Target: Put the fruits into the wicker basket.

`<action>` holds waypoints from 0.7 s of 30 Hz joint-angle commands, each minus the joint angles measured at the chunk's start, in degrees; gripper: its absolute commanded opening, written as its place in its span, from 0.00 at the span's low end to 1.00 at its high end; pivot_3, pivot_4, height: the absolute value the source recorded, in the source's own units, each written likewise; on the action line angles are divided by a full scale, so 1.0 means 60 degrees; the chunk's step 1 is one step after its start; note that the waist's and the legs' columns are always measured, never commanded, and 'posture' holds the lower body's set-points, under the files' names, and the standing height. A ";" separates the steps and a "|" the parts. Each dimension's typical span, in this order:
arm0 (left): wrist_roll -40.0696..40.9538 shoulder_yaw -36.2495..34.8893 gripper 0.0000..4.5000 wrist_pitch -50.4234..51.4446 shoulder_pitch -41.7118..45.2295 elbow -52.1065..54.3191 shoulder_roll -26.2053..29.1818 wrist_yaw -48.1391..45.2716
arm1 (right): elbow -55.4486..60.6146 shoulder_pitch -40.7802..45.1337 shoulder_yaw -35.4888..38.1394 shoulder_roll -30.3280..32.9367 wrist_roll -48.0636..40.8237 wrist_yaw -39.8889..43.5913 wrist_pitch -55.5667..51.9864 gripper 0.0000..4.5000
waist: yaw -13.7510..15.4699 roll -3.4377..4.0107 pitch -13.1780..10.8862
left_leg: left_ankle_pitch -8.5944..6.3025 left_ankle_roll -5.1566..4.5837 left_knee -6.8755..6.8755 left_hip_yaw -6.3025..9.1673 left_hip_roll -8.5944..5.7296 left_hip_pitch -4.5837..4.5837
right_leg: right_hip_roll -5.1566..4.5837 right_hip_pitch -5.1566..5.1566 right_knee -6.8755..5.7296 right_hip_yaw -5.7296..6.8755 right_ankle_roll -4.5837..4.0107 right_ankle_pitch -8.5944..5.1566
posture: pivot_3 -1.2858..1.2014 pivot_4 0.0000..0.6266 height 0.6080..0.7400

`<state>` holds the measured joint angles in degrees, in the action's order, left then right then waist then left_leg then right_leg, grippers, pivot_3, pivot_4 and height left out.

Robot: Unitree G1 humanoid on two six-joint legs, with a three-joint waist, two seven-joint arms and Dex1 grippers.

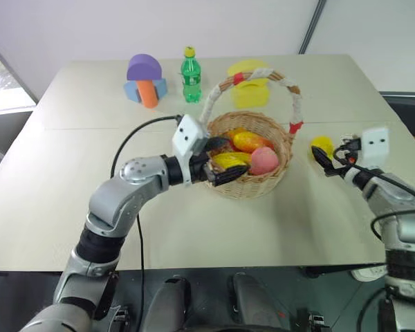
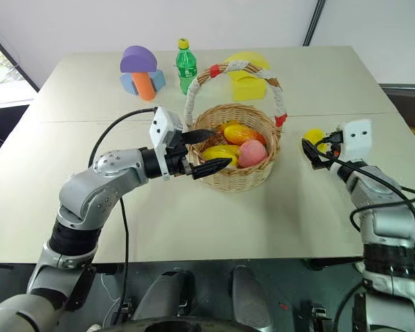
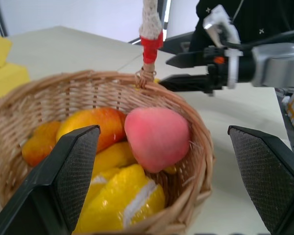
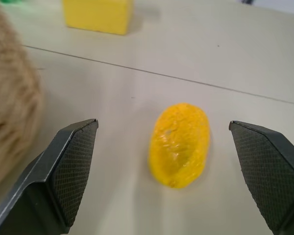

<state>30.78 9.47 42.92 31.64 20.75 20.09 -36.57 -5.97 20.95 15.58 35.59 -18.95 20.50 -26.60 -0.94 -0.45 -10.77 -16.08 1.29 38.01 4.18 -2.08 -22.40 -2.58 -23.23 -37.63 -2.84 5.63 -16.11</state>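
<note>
The wicker basket (image 1: 257,185) stands mid-table, its cloth-wrapped handle arching over it. A pink-red peach (image 1: 263,160) lies inside it against the right wall, free of any grip; the left wrist view shows it close up (image 3: 157,138). My left gripper (image 1: 225,160) is open at the basket's near-left rim, fingers level and pointing in over the contents. To the right of the basket a yellow lemon (image 1: 322,145) lies on the table. My right gripper (image 2: 311,156) is open just short of it, and the lemon (image 4: 180,144) sits between and beyond the fingers without touching them.
Bananas (image 1: 229,159) and a red-orange mango (image 1: 250,141) also lie in the basket. At the back of the table stand a green bottle (image 1: 190,75), purple, orange and blue foam blocks (image 1: 145,81) and yellow foam blocks (image 1: 249,84). The table's right edge is close to the right arm.
</note>
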 commanded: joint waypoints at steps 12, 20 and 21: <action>0.0218 -0.0174 1.00 0.0057 -0.0403 0.1067 0.0122 0.0087 | -0.3738 0.2212 -0.0180 -0.0263 0.0857 -0.0204 0.0718 0.82 | -0.0018 0.0002 0.0000 | -0.0001 -0.0001 -0.0001 -0.0007 -0.0006 -0.0003 | -0.0001 -0.0003 0.0000 -0.0001 0.0000 0.0000 | 0.52 0.24 1.00; 0.0294 -0.0340 1.00 -0.0115 -0.0467 0.0980 0.0138 0.0013 | -0.2336 0.1686 0.0008 0.0016 0.0739 -0.0028 0.0356 0.39 | 0.0000 0.0003 0.0000 | -0.0001 -0.0002 0.0000 -0.0006 -0.0006 -0.0002 | 0.0000 -0.0004 -0.0006 -0.0001 0.0000 0.0000 | 0.52 0.24 1.00; 0.0343 -0.0504 1.00 -0.0199 -0.0534 0.0959 0.0194 -0.0036 | -0.1503 0.1265 -0.0005 0.0273 0.0735 0.0232 0.0248 0.39 | 0.0009 0.0005 0.0000 | -0.0001 -0.0002 -0.0001 -0.0006 -0.0006 -0.0003 | 0.0000 -0.0006 -0.0006 -0.0001 0.0000 0.0000 | 0.52 0.24 1.00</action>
<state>31.79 9.17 43.30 28.88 25.00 20.69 -36.22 -23.19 29.97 13.91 34.46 -13.81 20.17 -24.72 -0.88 -0.42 -10.77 -16.09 1.27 38.00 4.15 -2.11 -22.43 -2.59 -23.31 -37.68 -2.84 5.63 -16.11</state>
